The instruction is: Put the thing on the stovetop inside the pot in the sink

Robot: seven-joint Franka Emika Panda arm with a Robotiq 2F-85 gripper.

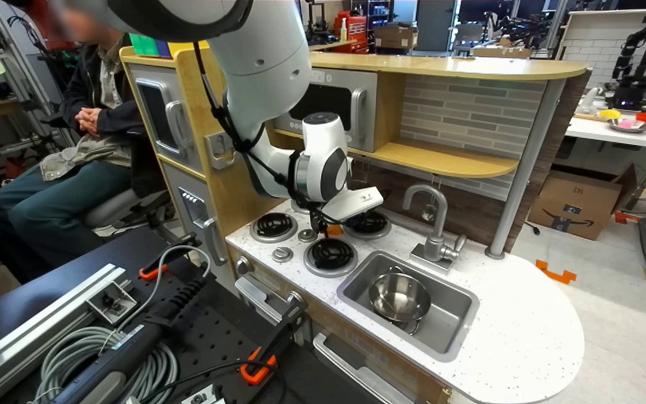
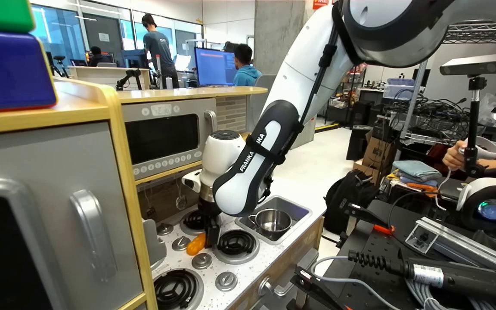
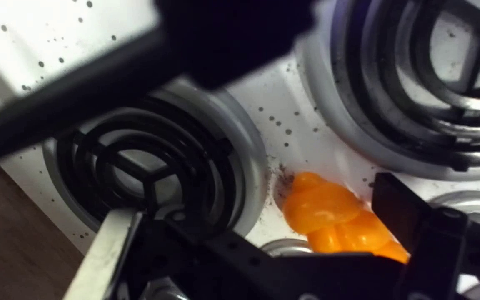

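Note:
A glossy orange toy (image 3: 327,212) lies on the white stovetop (image 3: 279,100) between burners and knobs. It shows in both exterior views (image 1: 334,230) (image 2: 196,244), partly covered by the gripper in each. My gripper (image 3: 281,200) is low over the stovetop and open, with the toy between its fingers; the dark finger on the right of the wrist view is close against the toy. The gripper also shows in both exterior views (image 1: 319,226) (image 2: 211,234). The steel pot (image 1: 400,297) (image 2: 274,220) stands upright in the silver sink (image 1: 457,314) (image 2: 295,210); its visible inside holds nothing.
A curved faucet (image 1: 438,219) rises behind the sink. A microwave (image 2: 164,131) and a wooden shelf (image 1: 446,157) overhang the back of the counter. A tall cabinet (image 1: 188,151) borders the stovetop. Knobs (image 2: 226,281) stick up among the burners (image 1: 330,257).

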